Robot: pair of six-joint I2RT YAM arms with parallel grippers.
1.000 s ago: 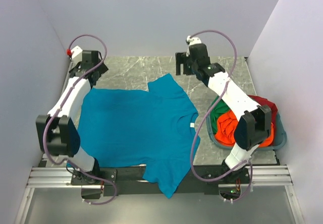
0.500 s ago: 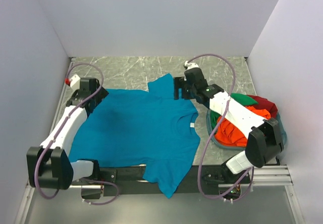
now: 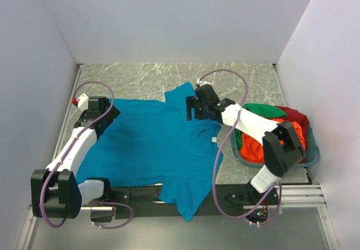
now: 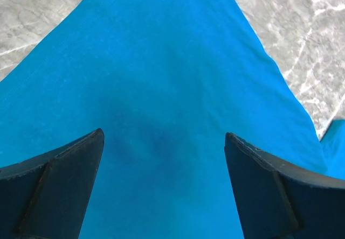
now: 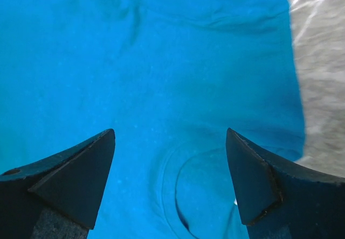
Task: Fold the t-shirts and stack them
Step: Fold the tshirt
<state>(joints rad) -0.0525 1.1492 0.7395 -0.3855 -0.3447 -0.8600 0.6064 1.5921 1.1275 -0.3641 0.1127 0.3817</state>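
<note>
**Overhead view, 12 o'clock at the far wall.** The teal-blue t-shirt (image 3: 152, 148) lies spread flat on the table (image 3: 140, 75). Its collar (image 3: 209, 135) points to 3 o'clock and its hem to 9. One sleeve (image 3: 183, 95) reaches toward 12, and the other hangs over the near rail (image 3: 315, 196) at 6.

The left claw (image 4: 164, 139) hovers spread wide over the far hem corner at 10 o'clock. The right claw (image 5: 170, 136), also spread, hovers over the shoulder beside the collar at 1 o'clock. Neither pinches cloth. Both sit on the far edge, which suggests a paired grasp to fold that edge toward 6.

At 3 o'clock the basket (image 3: 314, 155) holds the orange-red shirt (image 3: 254, 144), green shirt (image 3: 269, 111) and dark red shirt (image 3: 295, 117), all unfolded. The right forearm passes above it. The overhanging sleeve may snag on the rail.
</note>
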